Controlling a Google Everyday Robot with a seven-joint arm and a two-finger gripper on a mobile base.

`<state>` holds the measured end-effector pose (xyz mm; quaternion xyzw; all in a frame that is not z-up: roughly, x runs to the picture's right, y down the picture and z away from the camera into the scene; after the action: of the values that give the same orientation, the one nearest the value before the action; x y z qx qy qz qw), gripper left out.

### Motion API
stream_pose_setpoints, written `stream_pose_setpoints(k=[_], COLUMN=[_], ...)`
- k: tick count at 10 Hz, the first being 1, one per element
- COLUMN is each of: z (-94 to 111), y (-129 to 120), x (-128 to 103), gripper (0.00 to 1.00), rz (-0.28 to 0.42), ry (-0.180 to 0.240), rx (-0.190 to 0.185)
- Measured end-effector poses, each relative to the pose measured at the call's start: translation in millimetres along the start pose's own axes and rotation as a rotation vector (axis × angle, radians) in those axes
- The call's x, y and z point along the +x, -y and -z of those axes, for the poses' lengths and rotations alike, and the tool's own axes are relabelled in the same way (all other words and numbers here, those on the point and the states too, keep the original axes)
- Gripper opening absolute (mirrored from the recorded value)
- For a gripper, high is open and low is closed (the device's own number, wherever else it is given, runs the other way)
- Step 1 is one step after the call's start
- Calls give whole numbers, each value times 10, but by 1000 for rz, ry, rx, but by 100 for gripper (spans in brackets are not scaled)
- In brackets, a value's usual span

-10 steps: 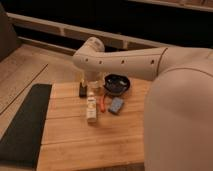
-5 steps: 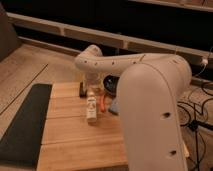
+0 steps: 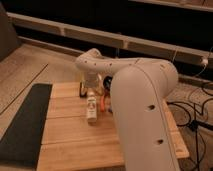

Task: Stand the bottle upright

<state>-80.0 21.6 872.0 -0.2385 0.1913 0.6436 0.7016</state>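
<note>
The bottle [image 3: 91,108], small and whitish with a pale tan label, lies on its side on the wooden table [image 3: 70,145], pointing away from the camera. My gripper [image 3: 92,91] hangs at the end of the white arm [image 3: 142,115], just over the bottle's far end, open and holding nothing. The bulky arm hides the table's right half.
A thin orange stick-like thing [image 3: 103,103] lies right of the bottle, just left of the arm. A small dark object [image 3: 82,90] stands just left of the gripper. A dark mat [image 3: 22,125] runs along the table's left side. Cables [image 3: 196,116] trail on the floor at right.
The arm has swung in over the table and now covers the dark bowl and blue block seen earlier. The gripper has come closer to the bottle, which has not moved.
</note>
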Motion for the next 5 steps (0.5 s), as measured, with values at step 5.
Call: stream_pose_setpoints(k=[5], z=[-90], y=[-1], x=[-35], gripper=[65], rz=[10], ry=[7], rx=[21])
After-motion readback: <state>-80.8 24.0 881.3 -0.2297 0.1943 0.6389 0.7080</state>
